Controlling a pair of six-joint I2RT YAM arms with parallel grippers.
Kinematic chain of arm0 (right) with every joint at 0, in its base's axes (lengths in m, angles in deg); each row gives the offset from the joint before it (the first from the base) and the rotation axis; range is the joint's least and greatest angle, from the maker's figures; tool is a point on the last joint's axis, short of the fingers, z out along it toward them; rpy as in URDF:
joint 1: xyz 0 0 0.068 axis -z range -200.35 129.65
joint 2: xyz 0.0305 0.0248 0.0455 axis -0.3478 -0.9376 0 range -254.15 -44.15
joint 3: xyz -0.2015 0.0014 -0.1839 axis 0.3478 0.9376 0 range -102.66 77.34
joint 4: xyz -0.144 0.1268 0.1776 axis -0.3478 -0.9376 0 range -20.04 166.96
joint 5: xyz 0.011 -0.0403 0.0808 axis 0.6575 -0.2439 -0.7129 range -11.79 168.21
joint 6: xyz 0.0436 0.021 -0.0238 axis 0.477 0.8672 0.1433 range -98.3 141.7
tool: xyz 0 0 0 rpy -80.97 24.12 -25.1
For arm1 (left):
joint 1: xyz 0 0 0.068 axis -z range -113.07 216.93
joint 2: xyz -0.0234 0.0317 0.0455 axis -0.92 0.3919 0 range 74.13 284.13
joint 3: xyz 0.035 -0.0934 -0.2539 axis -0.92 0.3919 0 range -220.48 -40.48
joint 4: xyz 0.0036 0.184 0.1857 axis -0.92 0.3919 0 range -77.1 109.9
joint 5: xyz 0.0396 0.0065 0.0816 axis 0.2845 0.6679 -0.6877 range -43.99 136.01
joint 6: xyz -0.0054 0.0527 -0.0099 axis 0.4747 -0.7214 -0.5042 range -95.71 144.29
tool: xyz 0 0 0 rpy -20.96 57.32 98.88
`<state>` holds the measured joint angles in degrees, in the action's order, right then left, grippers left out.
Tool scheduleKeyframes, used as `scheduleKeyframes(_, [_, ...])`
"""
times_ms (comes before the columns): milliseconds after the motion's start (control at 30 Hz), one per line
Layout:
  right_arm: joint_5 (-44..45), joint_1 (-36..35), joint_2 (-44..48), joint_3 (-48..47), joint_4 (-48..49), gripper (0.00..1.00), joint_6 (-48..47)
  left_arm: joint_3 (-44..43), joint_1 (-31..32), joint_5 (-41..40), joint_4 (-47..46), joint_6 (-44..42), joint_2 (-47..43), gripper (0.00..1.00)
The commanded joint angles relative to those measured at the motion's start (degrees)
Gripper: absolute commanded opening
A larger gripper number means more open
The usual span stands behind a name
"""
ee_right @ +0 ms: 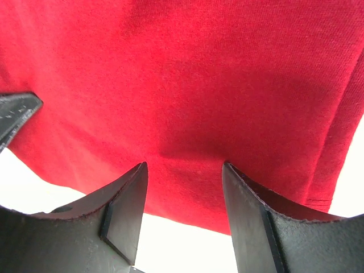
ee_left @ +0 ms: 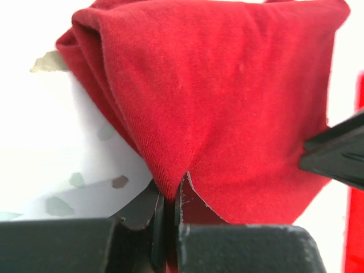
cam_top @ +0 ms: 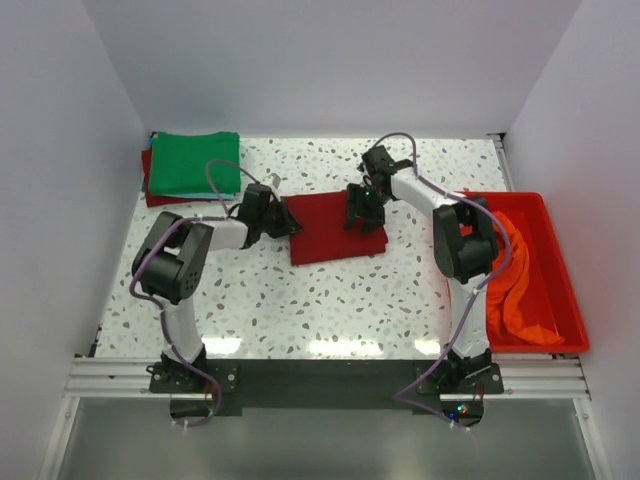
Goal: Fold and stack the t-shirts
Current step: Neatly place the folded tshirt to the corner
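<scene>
top view: the green t-shirt [cam_top: 195, 162] covers most of the dark red t-shirt [cam_top: 160, 200] beneath it; only its left and near margins show. the right arm [cam_top: 462, 245] masks part of the orange t-shirt [cam_top: 522, 285] in the red tub [cam_top: 568, 300]. fingertips of the left gripper [cam_top: 292, 222] and right gripper [cam_top: 358, 218] are too small to resolve. left wrist view: the middle red t-shirt [ee_left: 227, 102] is cut by the top edge; a dark part [ee_left: 335, 151] is cropped at the right edge, identity undetermined. right wrist view: that shirt overruns the top and both sides.
</scene>
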<state>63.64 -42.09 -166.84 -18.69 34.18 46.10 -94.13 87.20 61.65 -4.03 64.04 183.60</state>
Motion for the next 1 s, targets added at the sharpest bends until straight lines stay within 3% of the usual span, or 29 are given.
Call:
scheduleKeyframes(0, [-0.99, 0.03, 0.96, 0.93, -0.1, 0.58, -0.23, -4.35, 0.12, -8.42, 15.05, -6.69, -0.13, 0.0])
scheduleKeyframes(500, [2.0, 0.2, 8.52, 5.85, -1.95, 0.63, -2.78, -35.02, -0.58, -27.67, 46.88, -26.73, 0.04, 0.0])
scheduleKeyframes(967, [2.0, 0.2, 11.07, 10.68, -2.04, 0.63, -3.84, -61.21, -2.69, -36.2, 61.65, -43.87, 6.02, 0.0])
